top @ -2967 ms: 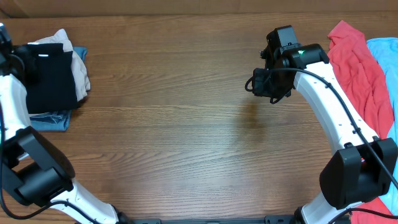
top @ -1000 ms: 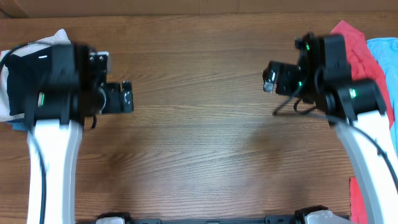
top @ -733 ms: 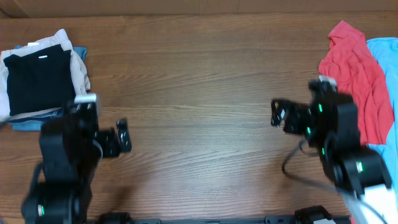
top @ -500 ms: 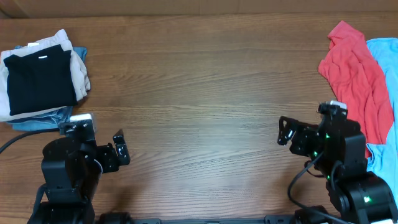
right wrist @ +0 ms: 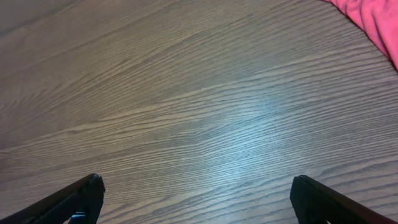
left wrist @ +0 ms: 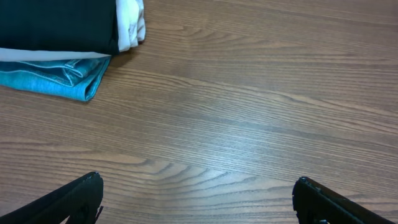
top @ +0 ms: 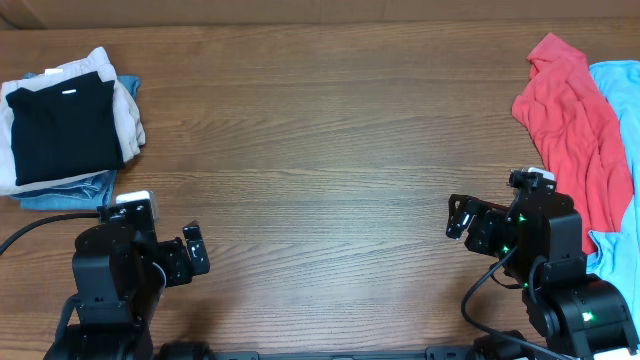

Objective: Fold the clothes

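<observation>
Left gripper (top: pixel 196 250) hung over the front left part of the brown wood-grain table (top: pixel 320 150). Its two black fingers (left wrist: pixel 74 199) were spread wide, with only bare wood showing between them. Right gripper (top: pixel 460 217) hung over the front right part, and its fingers were parted just as widely over the wood.

The large plain black soft-fabric garment (top: pixel 62 130) lay folded into a tidy rectangle at the far left of the table, well apart from both grippers. A small white neck label (top: pixel 68 93) showed near its far edge. It rested on top of a stack. Beige trousers (top: pixel 130 115) stuck out on its right and far sides, and folded blue denim (top: pixel 70 192) stuck out under its near edge. The left wrist view caught the stack's near corner at its upper left.

At the far right a crumpled coral-red garment (top: pixel 575 130) lay touching a light blue garment (top: pixel 620 100) at the table's edge.
</observation>
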### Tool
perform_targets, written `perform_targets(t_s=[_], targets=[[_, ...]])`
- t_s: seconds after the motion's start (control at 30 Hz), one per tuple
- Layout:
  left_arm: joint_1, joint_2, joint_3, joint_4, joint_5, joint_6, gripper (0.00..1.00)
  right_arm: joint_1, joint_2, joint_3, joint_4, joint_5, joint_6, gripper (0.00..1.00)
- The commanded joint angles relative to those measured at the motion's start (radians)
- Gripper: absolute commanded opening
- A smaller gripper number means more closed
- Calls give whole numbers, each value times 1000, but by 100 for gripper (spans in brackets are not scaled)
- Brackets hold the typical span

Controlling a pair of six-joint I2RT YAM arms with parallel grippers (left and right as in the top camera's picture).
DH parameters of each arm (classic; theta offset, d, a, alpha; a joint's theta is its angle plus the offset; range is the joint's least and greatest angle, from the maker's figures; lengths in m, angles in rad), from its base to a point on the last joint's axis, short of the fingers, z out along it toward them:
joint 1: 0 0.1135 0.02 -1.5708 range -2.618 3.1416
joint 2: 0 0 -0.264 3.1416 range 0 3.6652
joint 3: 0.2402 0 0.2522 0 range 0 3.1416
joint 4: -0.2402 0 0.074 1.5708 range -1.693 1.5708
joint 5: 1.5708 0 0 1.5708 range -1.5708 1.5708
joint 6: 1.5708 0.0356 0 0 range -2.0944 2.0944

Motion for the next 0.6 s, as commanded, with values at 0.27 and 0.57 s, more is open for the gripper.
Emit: perform_targets(t_s=[0.27,0.57], targets=[[4,-5,-11,0,-12,-13,100,-22,-38,-10,13,16,-47,100],[4,-5,-11,0,-12,-13,100,-42,-302,-223,276,2,-193,100]])
